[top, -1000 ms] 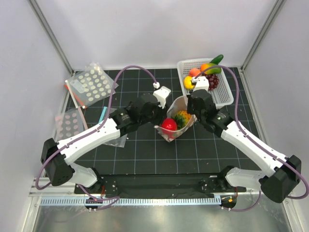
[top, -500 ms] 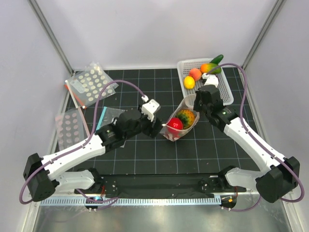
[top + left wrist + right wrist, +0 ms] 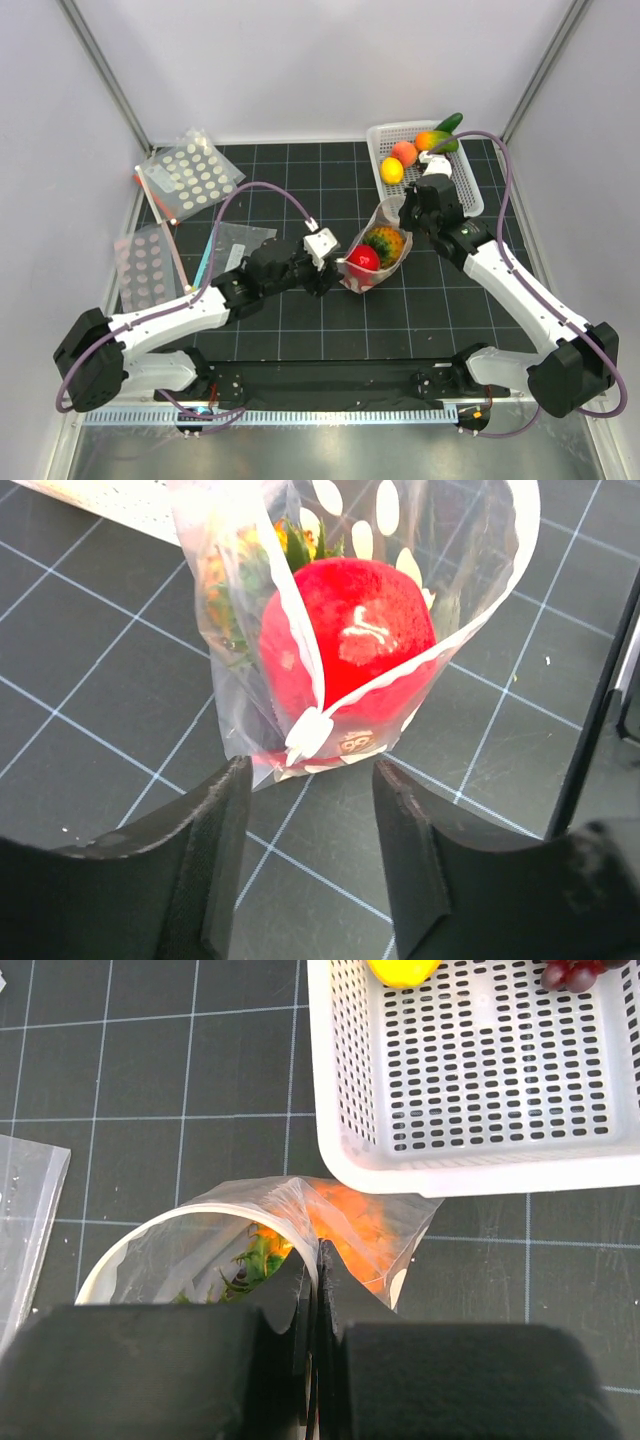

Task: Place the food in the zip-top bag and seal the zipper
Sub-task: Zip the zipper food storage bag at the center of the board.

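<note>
Left jaws back; pineapple point(image 3: 225, 585) half-hidden behind fruit point(image 3: 350, 640)

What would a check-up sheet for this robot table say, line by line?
Surface: black gridded mat, nothing spilled.
Job's things: bag stands with its mouth open and unsealed; red fruit and pineapple inside.
Clutter: basket with peach, lemon and mango; spare bags on the left.
Grippers: left gripper open, by the zipper-slider corner of the bag's mouth; right gripper shut on the bag's rim.
Cables: purple cables loop over both arms, no snag seen.
Surroundings: white walls, nothing else seen.
</note>
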`<move>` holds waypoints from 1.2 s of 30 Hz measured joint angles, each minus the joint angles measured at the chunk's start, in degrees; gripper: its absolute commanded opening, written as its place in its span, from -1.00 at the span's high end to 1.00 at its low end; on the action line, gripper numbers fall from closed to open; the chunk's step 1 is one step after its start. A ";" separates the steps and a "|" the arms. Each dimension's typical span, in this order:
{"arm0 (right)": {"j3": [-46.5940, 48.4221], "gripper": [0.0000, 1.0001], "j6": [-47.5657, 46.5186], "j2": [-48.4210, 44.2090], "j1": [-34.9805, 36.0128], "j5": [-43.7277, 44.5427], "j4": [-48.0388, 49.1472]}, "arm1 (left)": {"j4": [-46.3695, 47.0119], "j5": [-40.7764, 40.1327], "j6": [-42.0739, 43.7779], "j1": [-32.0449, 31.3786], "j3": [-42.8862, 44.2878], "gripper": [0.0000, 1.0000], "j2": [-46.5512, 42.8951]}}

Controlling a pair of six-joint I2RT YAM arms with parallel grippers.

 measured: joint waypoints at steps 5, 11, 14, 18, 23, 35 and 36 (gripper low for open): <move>0.00 0.98 0.35 0.00 -0.15 -0.83 0.02 | 2.56 0.74 1.22 0.31 -0.68 0.04 2.25; 0.00 0.98 0.57 0.00 -0.31 -1.33 0.02 | 5.11 1.29 2.71 0.74 -0.68 0.75 3.72; -0.07 0.98 0.68 -0.02 -0.31 -1.55 0.04 | 5.70 0.87 3.43 0.74 -0.57 1.00 4.74; -0.28 0.98 0.79 -0.17 -0.31 -1.46 0.00 | 5.64 0.31 4.00 0.74 -0.39 1.00 5.75; -0.81 0.98 0.79 -3.61 -0.28 1.38 -2.03 | 5.03 -0.63 3.78 0.74 -0.39 1.00 2.84; -1.03 -0.01 0.72 -11.39 -0.24 5.75 -6.21 | 2.84 -3.02 1.49 0.81 -0.26 0.99 -6.21; -1.03 -0.03 0.57 -11.43 -0.22 5.81 -6.38 | 2.64 -3.34 1.38 0.81 -0.26 1.00 -6.03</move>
